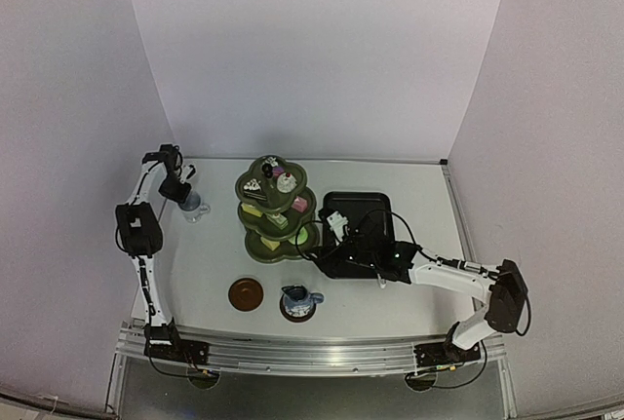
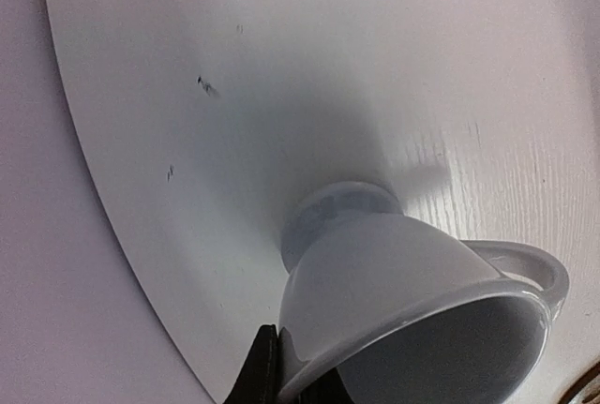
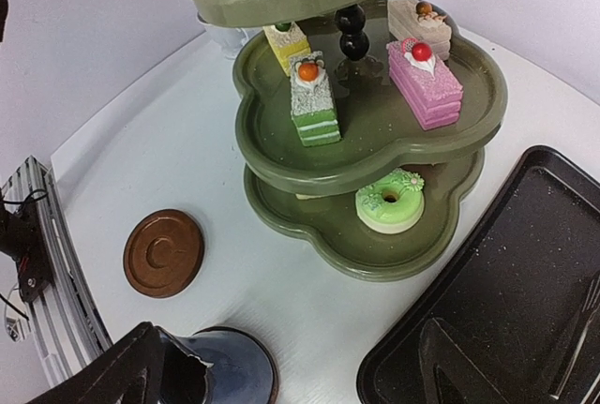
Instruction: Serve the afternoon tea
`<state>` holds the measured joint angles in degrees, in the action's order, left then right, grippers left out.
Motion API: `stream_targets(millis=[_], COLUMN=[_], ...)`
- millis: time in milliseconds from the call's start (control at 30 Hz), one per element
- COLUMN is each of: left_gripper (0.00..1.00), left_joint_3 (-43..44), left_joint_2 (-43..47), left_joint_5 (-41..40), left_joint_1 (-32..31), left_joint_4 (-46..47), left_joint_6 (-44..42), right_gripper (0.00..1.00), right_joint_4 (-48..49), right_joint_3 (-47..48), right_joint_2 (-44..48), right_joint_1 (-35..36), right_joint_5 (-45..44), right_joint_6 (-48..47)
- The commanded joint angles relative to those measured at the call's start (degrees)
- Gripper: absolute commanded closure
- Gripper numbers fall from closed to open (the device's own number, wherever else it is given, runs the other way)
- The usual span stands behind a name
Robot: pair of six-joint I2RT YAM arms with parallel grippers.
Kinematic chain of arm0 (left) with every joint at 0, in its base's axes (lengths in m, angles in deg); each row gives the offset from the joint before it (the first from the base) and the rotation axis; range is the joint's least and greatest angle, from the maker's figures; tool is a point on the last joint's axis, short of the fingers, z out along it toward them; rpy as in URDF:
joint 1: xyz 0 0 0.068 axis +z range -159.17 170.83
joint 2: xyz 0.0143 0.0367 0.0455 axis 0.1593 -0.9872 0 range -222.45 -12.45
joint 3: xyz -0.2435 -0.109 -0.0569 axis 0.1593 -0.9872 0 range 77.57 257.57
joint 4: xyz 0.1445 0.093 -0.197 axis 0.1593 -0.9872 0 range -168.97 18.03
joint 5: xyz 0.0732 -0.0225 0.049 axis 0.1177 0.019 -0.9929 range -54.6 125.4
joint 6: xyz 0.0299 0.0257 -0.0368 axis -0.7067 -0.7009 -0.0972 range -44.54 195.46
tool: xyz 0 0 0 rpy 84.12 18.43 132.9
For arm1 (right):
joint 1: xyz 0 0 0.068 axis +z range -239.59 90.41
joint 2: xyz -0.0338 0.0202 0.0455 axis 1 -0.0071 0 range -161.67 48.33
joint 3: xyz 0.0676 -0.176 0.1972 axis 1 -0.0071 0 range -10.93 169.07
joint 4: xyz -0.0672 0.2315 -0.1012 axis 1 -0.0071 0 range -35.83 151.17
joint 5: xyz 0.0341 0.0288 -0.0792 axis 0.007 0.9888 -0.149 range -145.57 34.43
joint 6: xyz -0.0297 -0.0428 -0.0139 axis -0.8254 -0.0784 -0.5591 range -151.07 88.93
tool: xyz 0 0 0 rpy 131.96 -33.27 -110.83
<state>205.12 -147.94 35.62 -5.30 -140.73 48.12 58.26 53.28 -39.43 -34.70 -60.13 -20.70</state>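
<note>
A white mug (image 2: 403,282) leans tilted at the table's far left, and my left gripper (image 2: 295,381) is shut on its rim, one black finger outside and one inside. From above, the left gripper (image 1: 181,190) sits over the mug (image 1: 193,208). The olive-green three-tier stand (image 3: 375,151) carries small cakes: a pink slice (image 3: 424,81), a green layered slice (image 3: 314,104) and a green doughnut (image 3: 390,202). A small dark-blue pot (image 3: 225,366) stands on a brown coaster (image 1: 299,311). Another brown coaster (image 3: 163,252) lies bare. My right gripper (image 3: 291,376) is open between pot and tray, holding nothing.
A black rectangular tray (image 3: 506,301) lies right of the stand, with thin metal tongs (image 3: 574,334) in it. White walls close in the table's back and sides. The stand (image 1: 276,210) stands mid-table, and the metal rail (image 1: 292,352) runs along the near edge.
</note>
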Motion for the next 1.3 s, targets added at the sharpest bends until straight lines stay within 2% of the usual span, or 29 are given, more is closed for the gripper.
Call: stream_targets(millis=[0,67,167,267,367,500,700,867,1000,1267], left_gripper=[1.0,1.0,1.0,1.0,1.0,1.0,1.0,1.0,1.0,1.0], left_joint_3=[-7.03,-11.08,-25.08,-37.41,-47.52,-54.78,-62.4,-67.95,-70.14,-72.47], left_joint_2=[8.99,13.96,24.01,35.27,46.89,55.77,60.53,62.59,60.46,59.04], left_joint_5=[3.49,7.29,13.76,15.48,12.15,8.65,6.31,5.22,3.52,0.88], left_joint_1=[1.02,1.16,1.0,-0.58,-8.09,-19.8,-31.64,-38.21,-40.83,-41.94], left_joint_4=[-4.97,-7.28,-5.75,-3.63,-1.93,0.0,7.56,15.14,16.88,21.0], left_joint_6=[12.97,18.43,26.4,31.17,34.41,41.64,49.4,53.13,53.94,53.52], right_gripper=[0.08,0.09,0.09,0.1,0.1,0.11,0.11,0.11,0.11,0.11], right_joint_4=[0.0,0.0,0.07,0.03,0.0,0.0,0.0,0.0,0.0,-0.05], right_joint_3=[1.27,0.95,0.44,-0.38,-1.86,-3.66,-4.86,-5.3,-5.37,-6.86], right_joint_2=[1.19,1.82,2.73,3.59,4.69,6.25,8.01,8.81,8.92,9.4], right_joint_1=[-0.21,-0.15,-0.21,-0.06,-0.05,0.16,0.47,0.66,0.79,0.83], right_joint_5=[-0.39,-0.6,-0.8,-0.87,-1.18,-2.26,-3.76,-5.25,-5.55,-5.2], right_joint_6=[1.95,2.36,2.86,3.34,4.13,5.43,6.04,6.32,6.39,6.45])
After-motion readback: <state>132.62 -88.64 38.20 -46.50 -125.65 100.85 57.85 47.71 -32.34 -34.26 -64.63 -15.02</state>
